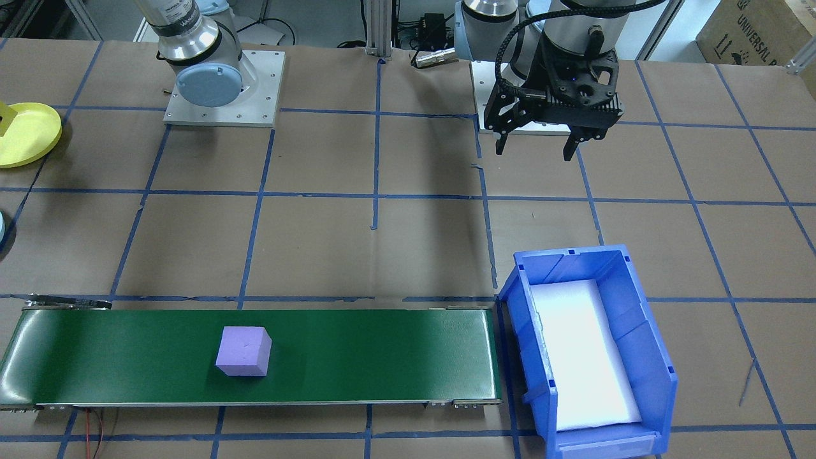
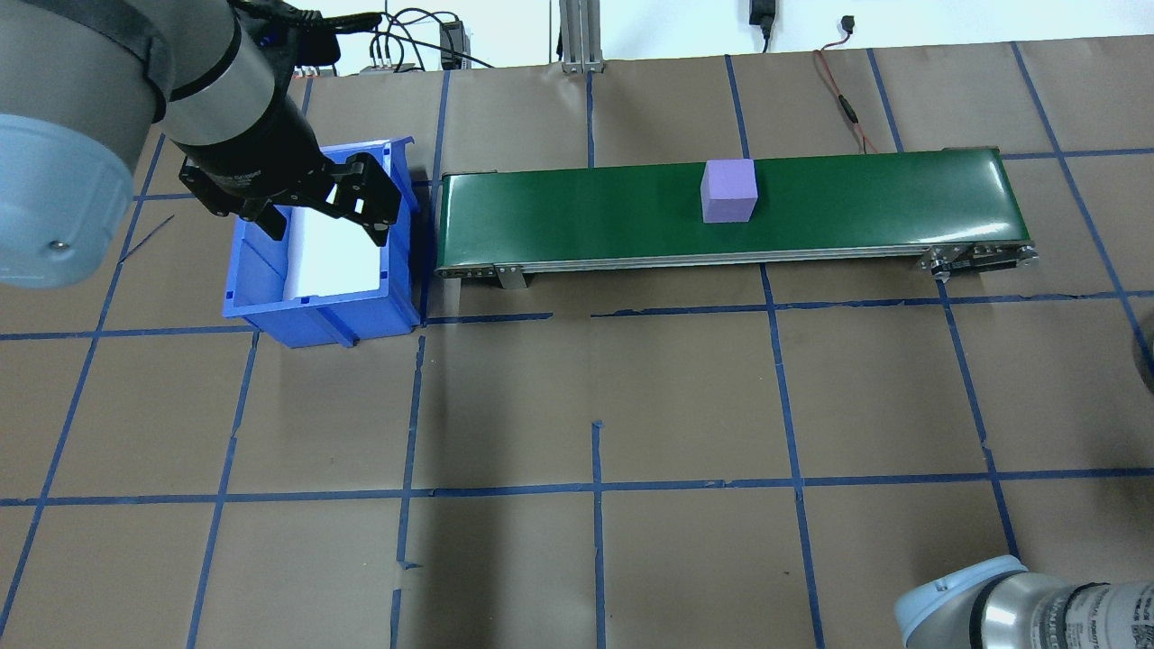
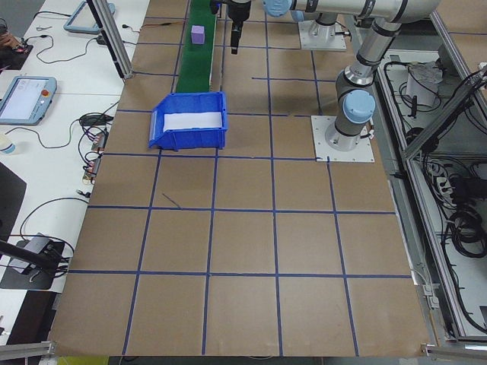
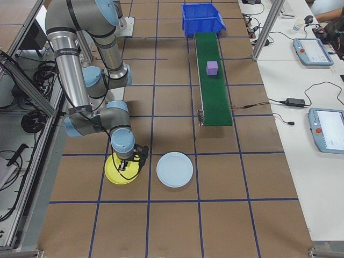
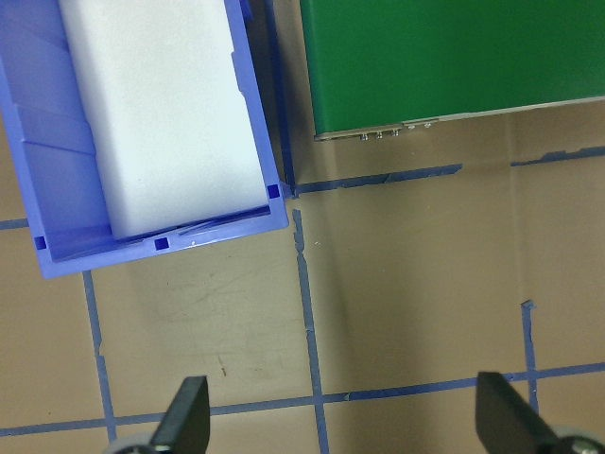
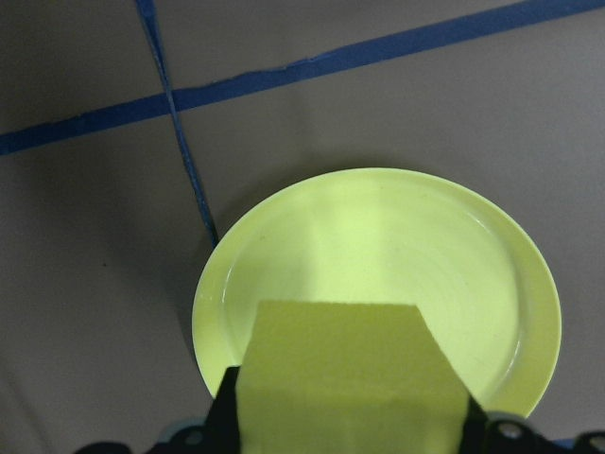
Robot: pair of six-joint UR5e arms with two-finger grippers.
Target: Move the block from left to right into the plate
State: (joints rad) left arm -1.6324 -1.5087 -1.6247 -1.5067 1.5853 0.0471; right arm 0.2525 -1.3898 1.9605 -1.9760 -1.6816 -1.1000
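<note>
The right hand [image 6: 350,416] is clamped on a yellow foam block [image 6: 345,374], holding it just above the yellow plate [image 6: 378,255]; in the right wrist view the block fills the space between the two fingers and the plate's shallow bowl lies directly beneath and beyond it. From the right-end camera the same hand [image 4: 129,171] hangs over the plate [image 4: 115,174], which sits on the brown paper-covered desk [image 4: 172,220] just beside a pale blue plate [image 4: 174,169]. In the front view most of the yellow plate [image 1: 29,137] shows at the picture's left border, with a corner of the block at its edge. A purple block [image 1: 243,351] sits on the green conveyor belt [image 1: 357,354], well apart from both plates, roughly midway along the belt and a little towards the plate end. The left hand [image 1: 542,141] is spread wide with nothing between its fingers [image 5: 189,416], hovering over the desk near the blue bin [image 2: 320,243]. The bin stands at the belt's end, with a white foam pad [image 5: 161,113] lying in its bottom.
</note>
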